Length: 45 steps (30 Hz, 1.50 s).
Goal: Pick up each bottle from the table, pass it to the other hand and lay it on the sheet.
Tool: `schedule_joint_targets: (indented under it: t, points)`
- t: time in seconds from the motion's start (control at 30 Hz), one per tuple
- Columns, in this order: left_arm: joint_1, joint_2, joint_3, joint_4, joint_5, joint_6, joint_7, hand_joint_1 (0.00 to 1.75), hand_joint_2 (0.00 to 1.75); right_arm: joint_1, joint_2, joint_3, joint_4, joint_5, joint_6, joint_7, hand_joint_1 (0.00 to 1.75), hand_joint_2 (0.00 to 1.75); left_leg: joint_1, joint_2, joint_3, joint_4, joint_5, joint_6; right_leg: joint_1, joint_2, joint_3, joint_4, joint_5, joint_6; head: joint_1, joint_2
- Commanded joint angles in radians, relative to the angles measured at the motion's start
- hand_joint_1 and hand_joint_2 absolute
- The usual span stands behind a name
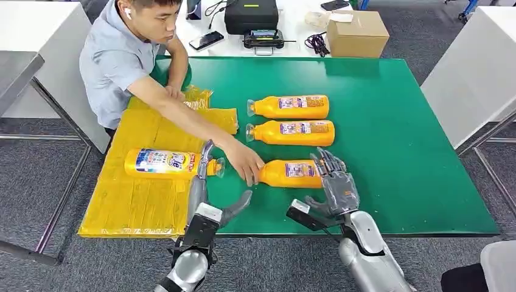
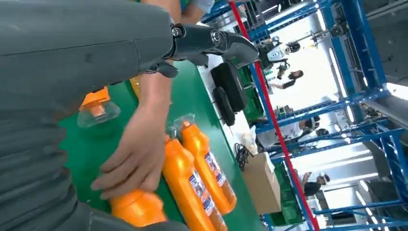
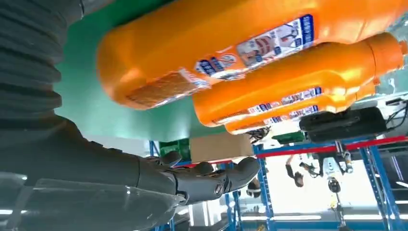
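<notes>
Three orange bottles lie on the green table (image 1: pixel 395 152): a far one (image 1: pixel 291 107), a middle one (image 1: pixel 291 132) and a near one (image 1: pixel 289 173). A person's hand (image 1: pixel 245 163) rests on the near bottle's neck (image 2: pixel 137 207). My right hand (image 1: pixel 333 182) stands open at that bottle's base, fingers spread, holding nothing; the bottle (image 3: pixel 216 48) lies just past its fingers (image 3: pixel 207 180). Another bottle (image 1: pixel 161 163) lies on the yellow sheet (image 1: pixel 140 201). My left hand (image 1: pixel 207 194) is open beside that bottle's capped end (image 2: pixel 98 108).
The person (image 1: pixel 122 55) leans in over the table's far left corner, arm stretched across the sheet. A cardboard box (image 1: pixel 358 33), a black case (image 1: pixel 251 15) and a phone (image 1: pixel 205 40) sit on the white table behind. White tables flank both sides.
</notes>
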Motion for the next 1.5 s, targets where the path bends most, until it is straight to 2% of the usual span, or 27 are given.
schedule_joint_targets:
  t: [0.03, 0.3, 0.53, 0.8, 0.93, 1.1, 1.5]
  points:
    - [-0.001, 0.052, -0.06, -0.046, 0.103, -0.032, -0.017, 0.0, 1.75, -0.053, -0.013, 0.007, 0.087, -0.013, 0.022, 0.014, 0.0, 1.75, 0.001, 0.002, 0.002, 0.0, -0.001, -0.002, 0.001, 0.002, 0.002, 0.0, 0.0, -0.002, 0.0, 0.0]
    - [0.008, 0.06, -0.095, -0.058, 0.115, -0.029, -0.017, 0.0, 1.75, -0.039, -0.021, 0.029, 0.099, -0.004, 0.05, 0.026, 0.0, 1.75, 0.001, 0.001, 0.004, -0.001, -0.002, -0.002, 0.001, 0.001, 0.004, -0.001, -0.001, -0.002, 0.0, 0.0]
    - [0.002, 0.074, -0.125, -0.055, 0.128, -0.034, 0.005, 0.0, 1.75, -0.072, -0.065, 0.048, 0.123, -0.022, 0.153, 0.059, 0.0, 1.75, 0.001, 0.001, 0.003, -0.001, -0.001, -0.002, 0.001, 0.001, 0.003, -0.001, -0.001, -0.002, 0.0, 0.0]
    - [0.0, 0.075, -0.127, -0.054, 0.128, -0.036, 0.005, 0.0, 1.75, -0.077, -0.06, 0.045, 0.132, -0.03, 0.164, 0.063, 0.0, 1.75, 0.001, 0.002, 0.004, 0.0, -0.002, -0.002, 0.002, 0.002, 0.004, -0.001, -0.001, -0.003, 0.0, 0.0]
    - [-0.008, 0.077, -0.143, -0.056, 0.137, -0.054, 0.016, 0.0, 1.75, -0.136, -0.07, 0.046, 0.186, -0.089, 0.254, 0.055, 0.0, 1.75, 0.001, 0.003, 0.003, 0.0, -0.001, -0.002, 0.001, 0.002, 0.002, 0.0, 0.0, -0.002, 0.0, 0.0]
    - [-0.023, 0.076, -0.152, -0.044, 0.137, -0.069, 0.032, 0.0, 1.75, -0.234, -0.098, 0.109, 0.237, -0.062, 0.29, 0.072, 0.0, 1.75, 0.001, 0.004, 0.003, 0.0, -0.001, -0.002, 0.001, 0.003, 0.003, 0.0, 0.0, -0.003, 0.0, 0.0]
    - [-0.055, 0.064, -0.167, 0.002, 0.138, -0.075, 0.034, 0.0, 1.75, -0.317, -0.069, 0.134, 0.372, -0.11, 0.364, 0.067, 0.0, 1.75, 0.001, 0.002, 0.003, 0.0, 0.0, -0.001, 0.001, 0.001, 0.003, -0.001, 0.0, -0.001, 0.0, 0.0]
